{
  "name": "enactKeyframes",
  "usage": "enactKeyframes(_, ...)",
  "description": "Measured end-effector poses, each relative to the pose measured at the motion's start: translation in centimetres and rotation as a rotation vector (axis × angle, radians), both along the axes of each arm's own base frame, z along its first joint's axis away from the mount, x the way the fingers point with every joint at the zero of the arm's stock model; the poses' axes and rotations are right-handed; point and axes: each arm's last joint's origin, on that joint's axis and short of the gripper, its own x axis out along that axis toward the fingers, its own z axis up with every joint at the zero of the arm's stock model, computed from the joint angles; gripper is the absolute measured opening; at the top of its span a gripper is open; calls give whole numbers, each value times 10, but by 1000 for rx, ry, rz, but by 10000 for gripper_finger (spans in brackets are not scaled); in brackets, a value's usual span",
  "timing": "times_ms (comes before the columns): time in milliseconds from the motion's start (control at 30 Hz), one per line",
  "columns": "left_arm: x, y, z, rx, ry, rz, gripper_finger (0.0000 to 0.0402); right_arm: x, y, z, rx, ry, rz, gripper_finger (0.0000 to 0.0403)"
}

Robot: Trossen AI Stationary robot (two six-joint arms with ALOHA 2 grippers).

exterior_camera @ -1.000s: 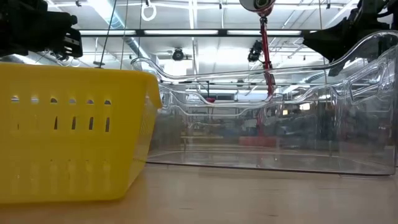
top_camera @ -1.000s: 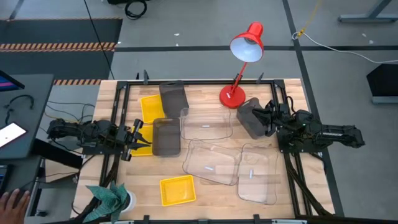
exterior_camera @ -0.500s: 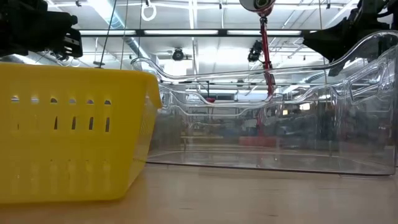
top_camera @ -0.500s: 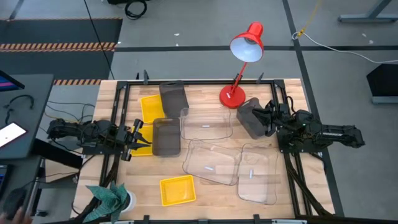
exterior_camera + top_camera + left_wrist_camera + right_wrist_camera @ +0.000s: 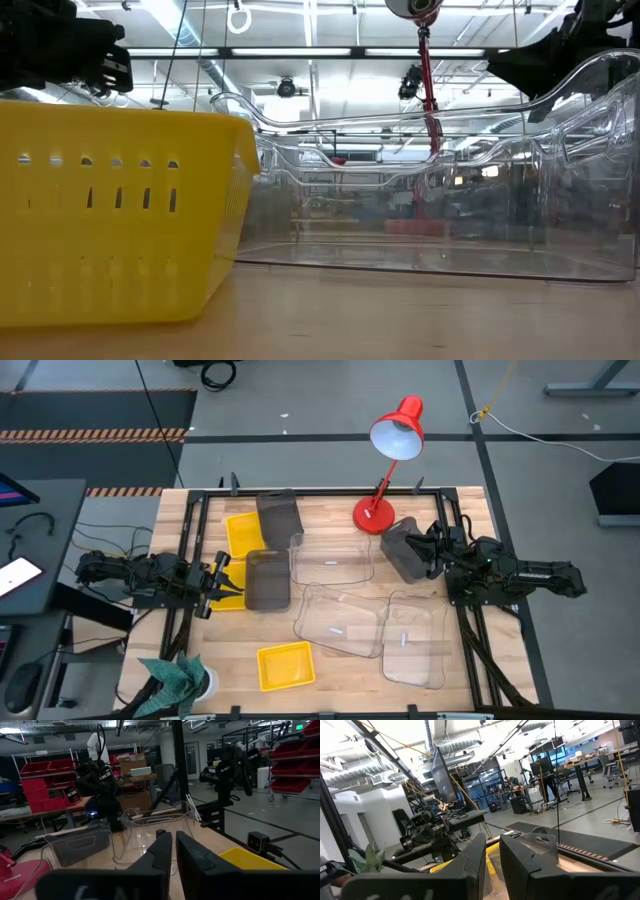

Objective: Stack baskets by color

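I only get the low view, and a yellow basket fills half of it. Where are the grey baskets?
Observer: The first grey basket lies at the far edge, left of centre, and the second grey basket lies just nearer than it.
Operator: Is there a third?
Observer: Yes. The third grey basket looks tilted at the right claw, beside the red lamp base.
Operator: And the left claw?
Observer: The left claw is at the table's left side, next to a yellow basket.
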Motion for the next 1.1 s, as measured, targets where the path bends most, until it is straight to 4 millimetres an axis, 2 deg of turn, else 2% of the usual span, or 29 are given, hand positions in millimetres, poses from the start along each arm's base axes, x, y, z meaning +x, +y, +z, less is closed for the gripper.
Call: enactKeyframes(1100, 0, 0, 0, 0, 0, 0, 35, 0, 0, 0, 0, 0, 0, 61)
